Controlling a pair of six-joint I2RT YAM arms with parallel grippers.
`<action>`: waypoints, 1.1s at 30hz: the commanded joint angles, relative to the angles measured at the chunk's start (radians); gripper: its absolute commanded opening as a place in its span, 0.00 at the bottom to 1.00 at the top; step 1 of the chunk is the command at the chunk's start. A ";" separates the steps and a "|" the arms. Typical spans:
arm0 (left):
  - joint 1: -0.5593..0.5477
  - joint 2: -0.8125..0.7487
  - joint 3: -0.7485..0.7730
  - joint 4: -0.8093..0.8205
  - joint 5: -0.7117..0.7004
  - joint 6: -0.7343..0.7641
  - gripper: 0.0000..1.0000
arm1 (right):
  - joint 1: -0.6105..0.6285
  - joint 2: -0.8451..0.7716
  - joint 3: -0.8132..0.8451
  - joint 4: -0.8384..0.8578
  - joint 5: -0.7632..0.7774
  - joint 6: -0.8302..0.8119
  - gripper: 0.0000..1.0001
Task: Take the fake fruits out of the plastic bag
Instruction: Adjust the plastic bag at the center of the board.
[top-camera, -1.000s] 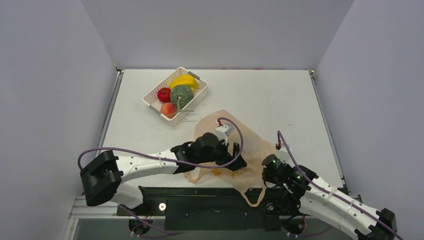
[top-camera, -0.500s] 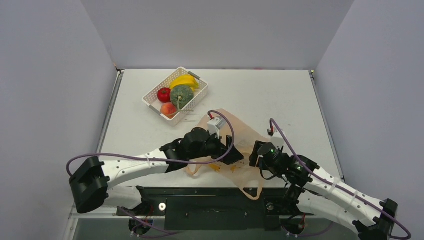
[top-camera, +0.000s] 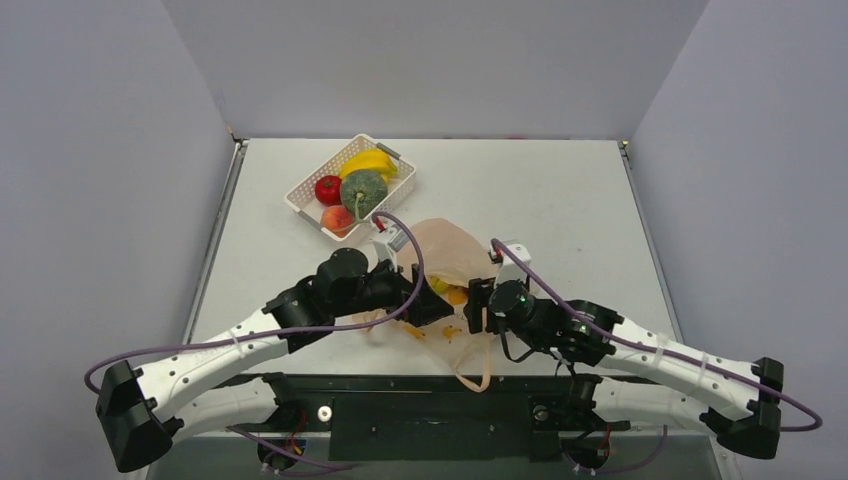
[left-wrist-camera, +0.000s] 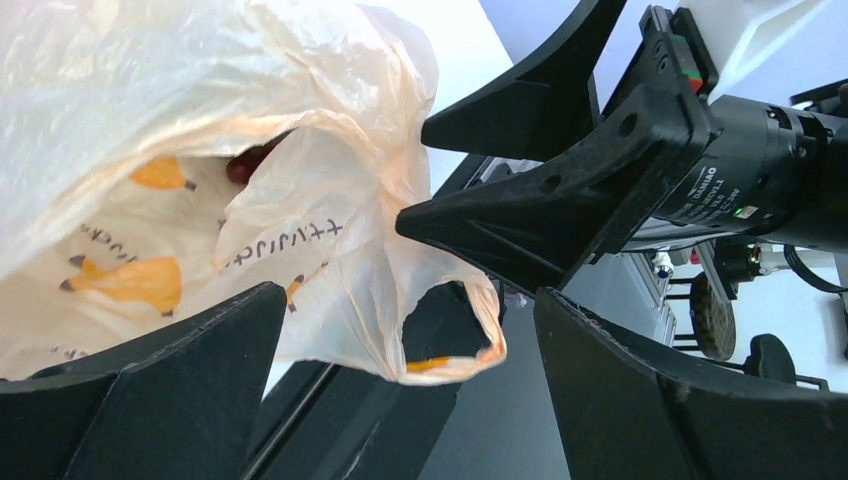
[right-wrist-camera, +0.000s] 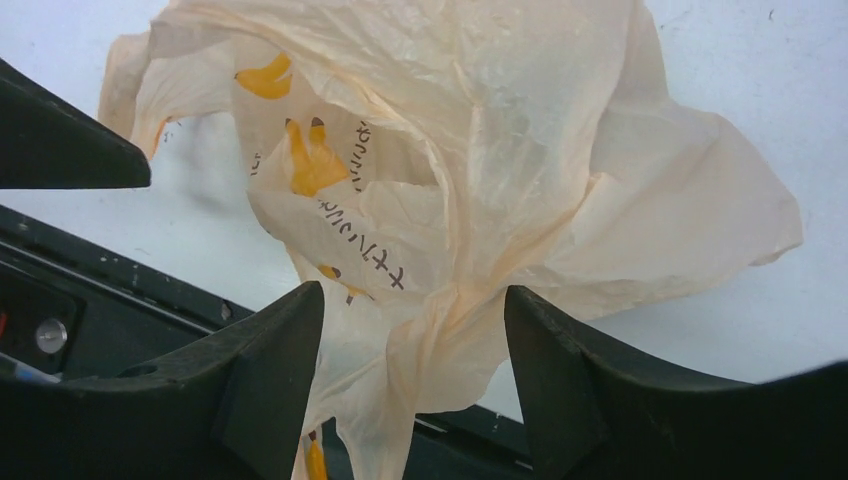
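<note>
One bag (top-camera: 455, 250). One basket (top-camera: 298, 203). Four fruits in the basket — one apple (top-camera: 328, 189), one melon (top-camera: 363, 192), one peach (top-camera: 337, 217), one banana bunch (top-camera: 370, 160). Two arms — left arm (top-camera: 232, 345), right arm (top-camera: 660, 355).

the bag (top-camera: 452, 256) was pale orange with yellow-orange prints; the basket (top-camera: 322, 168) white; apple (top-camera: 328, 189) red, melon (top-camera: 363, 192) dark green, bananas (top-camera: 370, 161) yellow, peach (top-camera: 337, 217) orange-pink.

White arms (top-camera: 232, 343), black joints (top-camera: 343, 279), looping purple cables (top-camera: 421, 268).

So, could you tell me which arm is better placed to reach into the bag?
Probably left: the left gripper, open, faces the plastic bag's mouth, with something dark inside; the right gripper, also open, straddles crumpled plastic.
</note>
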 joint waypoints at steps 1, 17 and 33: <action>0.025 -0.065 -0.017 -0.090 -0.003 0.027 0.95 | 0.044 0.104 0.073 0.040 0.153 -0.048 0.63; -0.096 0.208 -0.029 0.180 -0.013 -0.014 0.87 | 0.044 0.078 -0.061 -0.151 0.387 0.457 0.72; -0.081 0.265 -0.045 0.277 -0.046 -0.033 0.87 | 0.009 0.196 -0.110 0.067 0.359 0.431 0.83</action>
